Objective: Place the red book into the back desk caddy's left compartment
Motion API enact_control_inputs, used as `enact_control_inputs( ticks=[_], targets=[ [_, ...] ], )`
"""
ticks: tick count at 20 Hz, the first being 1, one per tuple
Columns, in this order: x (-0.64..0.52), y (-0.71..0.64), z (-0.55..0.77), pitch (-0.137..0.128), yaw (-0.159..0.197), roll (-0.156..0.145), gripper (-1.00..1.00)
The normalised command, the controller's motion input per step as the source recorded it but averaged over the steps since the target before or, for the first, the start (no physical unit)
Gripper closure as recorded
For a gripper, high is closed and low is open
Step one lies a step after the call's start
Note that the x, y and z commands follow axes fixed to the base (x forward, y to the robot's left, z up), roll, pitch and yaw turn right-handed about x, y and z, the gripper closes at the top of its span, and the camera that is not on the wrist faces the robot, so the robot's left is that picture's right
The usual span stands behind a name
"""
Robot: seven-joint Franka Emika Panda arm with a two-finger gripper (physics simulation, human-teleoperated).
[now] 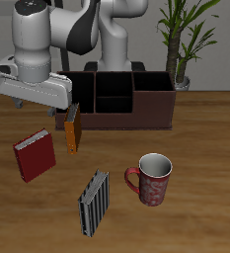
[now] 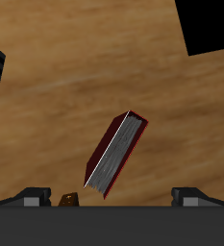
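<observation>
In the upper left of the room view, the big white arm hung low over the desk. Its fingers pointed down, just in front of the back desk caddy. From where I stood I could not tell if they were apart or together, though the hand's own camera showed the two tips set wide, with nothing held between them.

Down and to the left of the fingers, the red book stood upright on the desk, close but not touching. I think the hand hung there to get ready to grab it.

A thin orange book stood to the right of the fingers. Lower down in the middle lay a grey striped book. To the right sat a red mug.

The left compartment looked empty, so the book had not gone in yet.
</observation>
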Motion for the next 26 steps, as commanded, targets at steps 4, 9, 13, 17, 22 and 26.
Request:
enact_control_inputs(
  ticks=[4,9,13,17,22,26],
  targets=[
    [0.11,-0.06,-0.35,0.013,-0.070,-0.011,-1.00],
    [0.08,0.02,-0.25,-0.005,-0.014,0.004,-1.00],
    [0.05,-0.02,-0.18,0.011,-0.016,-0.014,-1.00],
    [0.09,-0.06,-0.28,0.018,-0.058,-0.012,-1.00],
    [0.10,-0.17,-0.30,0.043,-0.063,-0.029,-1.00],
    [0.07,-0.02,-0.22,0.031,-0.013,-0.006,-1.00]
  ],
)
